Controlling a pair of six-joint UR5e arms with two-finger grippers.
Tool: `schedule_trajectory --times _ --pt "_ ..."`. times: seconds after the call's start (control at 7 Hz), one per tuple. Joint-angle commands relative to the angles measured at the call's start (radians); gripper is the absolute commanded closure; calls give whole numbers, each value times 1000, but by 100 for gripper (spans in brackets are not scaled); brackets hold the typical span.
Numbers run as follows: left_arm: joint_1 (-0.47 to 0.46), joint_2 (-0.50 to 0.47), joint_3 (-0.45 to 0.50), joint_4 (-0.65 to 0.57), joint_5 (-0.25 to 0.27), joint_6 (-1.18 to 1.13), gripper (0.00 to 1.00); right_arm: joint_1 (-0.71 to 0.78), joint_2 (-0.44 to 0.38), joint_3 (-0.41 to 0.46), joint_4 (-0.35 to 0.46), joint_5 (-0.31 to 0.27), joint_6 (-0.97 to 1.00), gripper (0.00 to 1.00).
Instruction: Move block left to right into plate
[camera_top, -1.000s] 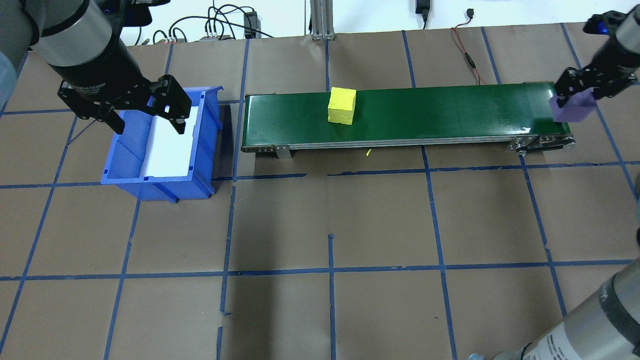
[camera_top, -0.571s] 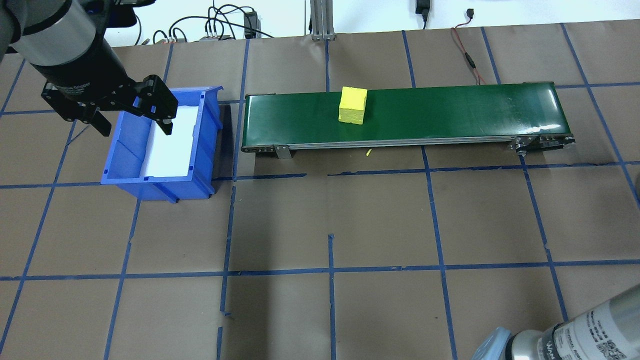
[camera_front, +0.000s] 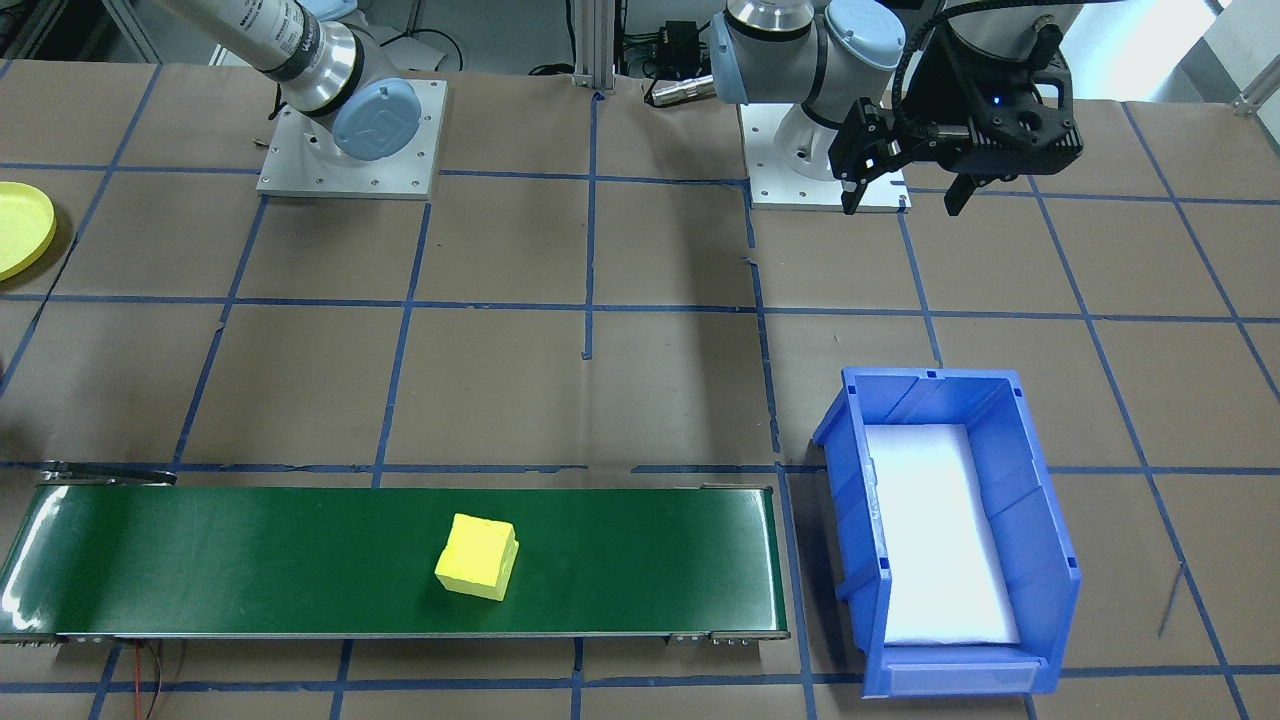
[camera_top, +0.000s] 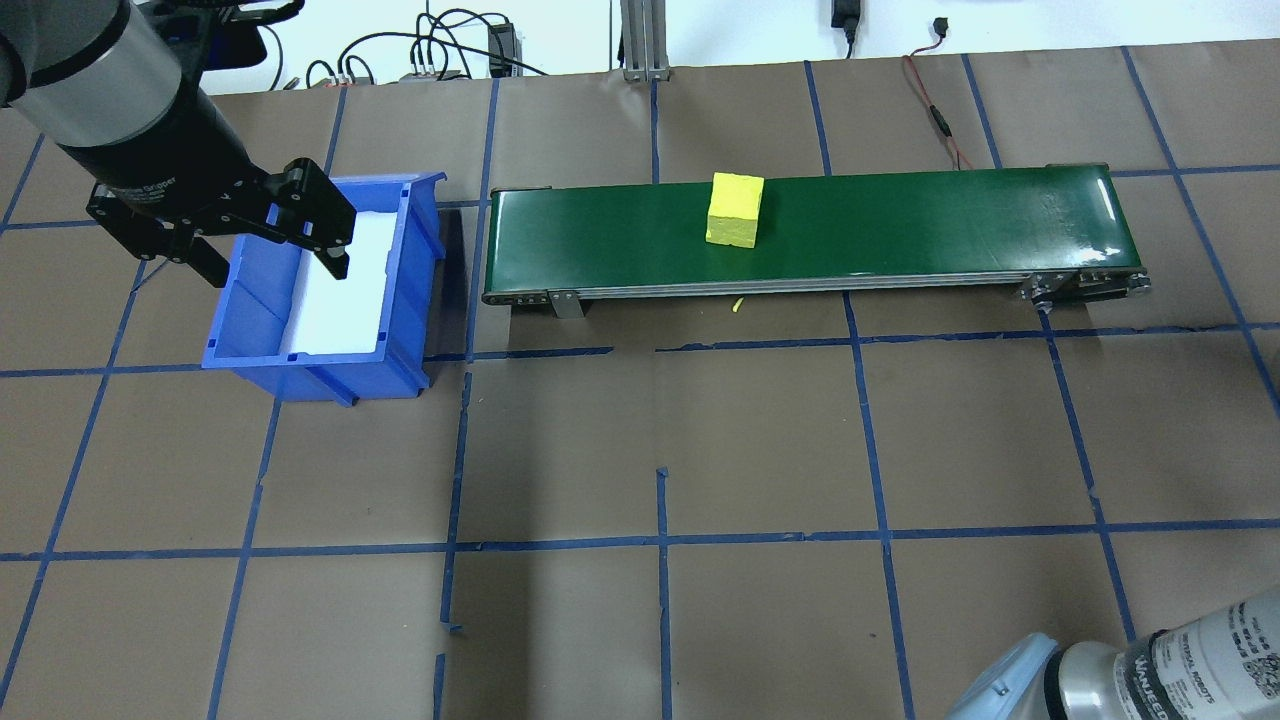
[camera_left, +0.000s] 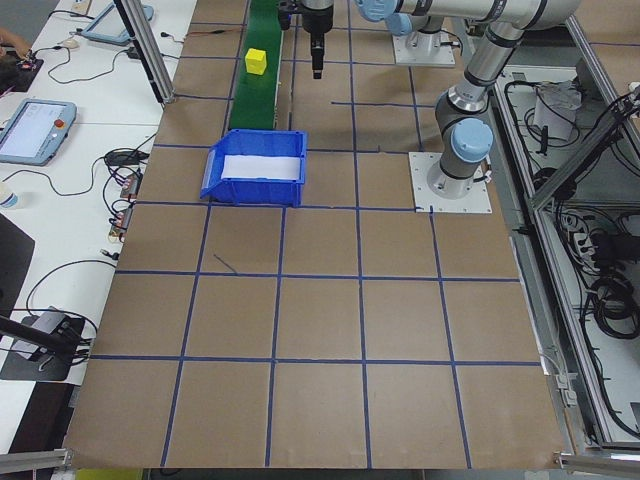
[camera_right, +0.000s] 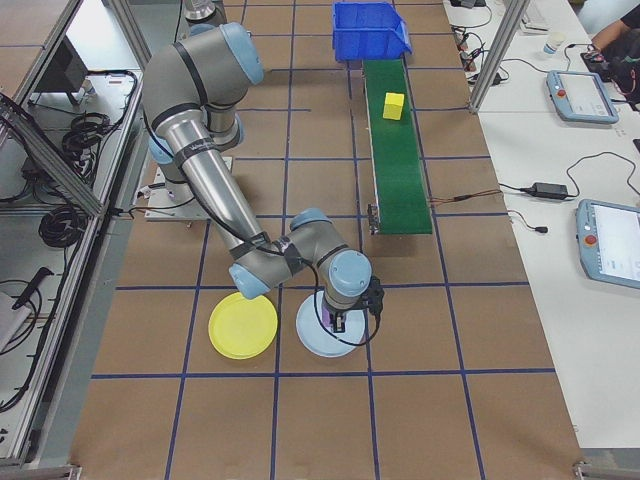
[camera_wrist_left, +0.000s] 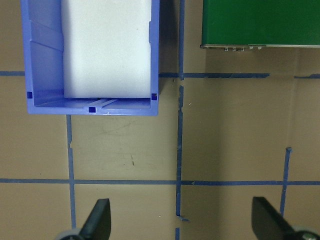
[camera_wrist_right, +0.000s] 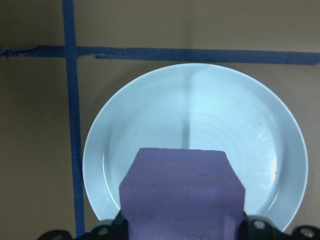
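A yellow block (camera_top: 735, 210) rides on the green conveyor belt (camera_top: 900, 225), a little left of its middle; the yellow block (camera_front: 477, 556) also shows in the front view. My left gripper (camera_top: 275, 265) hangs open and empty over bare table beside the blue bin (camera_top: 320, 290); its fingertips (camera_wrist_left: 100, 217) stand wide apart. My right gripper (camera_wrist_right: 182, 220) is shut on a purple block (camera_wrist_right: 182, 192), held over a light blue plate (camera_wrist_right: 200, 125). The yellow plate (camera_right: 242, 326) lies empty right beside that plate, and its edge shows as the yellow plate (camera_front: 20, 228) in the front view.
The blue bin (camera_front: 950, 540) holds only a white liner and stands just off the belt's left end. Cables (camera_top: 930, 100) lie behind the belt. Blue tape lines grid the brown table (camera_top: 660, 450). The right arm's elbow (camera_top: 1150, 670) fills the overhead view's bottom right corner.
The yellow block has travelled right along the belt. My right gripper with the purple block left the belt's right end and the overhead view. The left gripper drifted slightly left.
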Motion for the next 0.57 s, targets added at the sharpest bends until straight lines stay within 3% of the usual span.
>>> schedule_trajectory --times 0.0,0.43 --pt "-1 3 -1 -1 4 1 0 -4 -7 5 -2 -1 -2 23" --pt "0 3 -1 -1 -3 1 0 -4 -53 -3 22 11 2 23"
